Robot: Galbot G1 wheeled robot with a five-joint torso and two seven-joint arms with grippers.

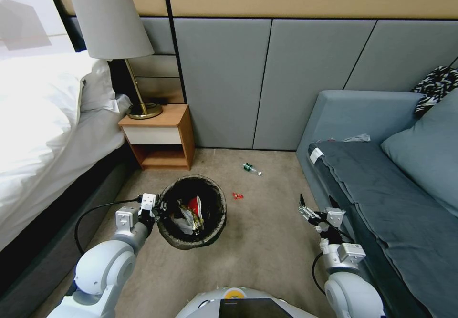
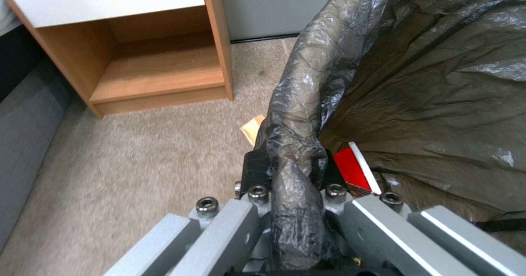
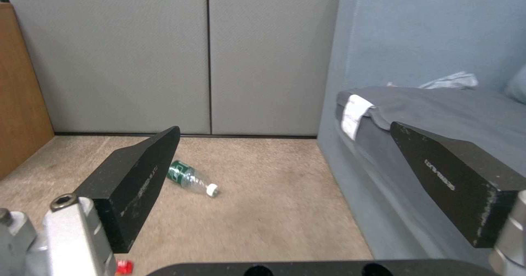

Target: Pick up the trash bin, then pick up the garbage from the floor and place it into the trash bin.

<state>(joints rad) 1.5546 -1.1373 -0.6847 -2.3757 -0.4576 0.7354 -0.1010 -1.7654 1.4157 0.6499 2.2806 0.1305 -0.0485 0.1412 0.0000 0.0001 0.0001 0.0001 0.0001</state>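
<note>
The trash bin (image 1: 191, 180), round and lined with a dark bag, hangs just above the beige floor (image 1: 267, 241) at front left. My left gripper (image 1: 160, 210) is shut on its near-left rim; in the left wrist view the bag-wrapped rim (image 2: 293, 144) is pinched between the jaws. Garbage lies inside: a red-and-white packet (image 2: 353, 171) and a shiny wrapper (image 1: 188, 215). On the carpet farther off lie a small green bottle (image 1: 251, 169) (image 3: 189, 179) and a red wrapper (image 1: 237, 195). My right gripper (image 1: 317, 204) (image 3: 285, 130) hovers open and empty beside the sofa.
A wooden nightstand (image 1: 162, 137) with a lamp (image 1: 112, 27) stands at back left beside the bed (image 1: 43, 132). A grey sofa (image 1: 381, 184) runs along the right. Grey wall panels (image 1: 267, 79) close the back. Open carpet lies between bin and sofa.
</note>
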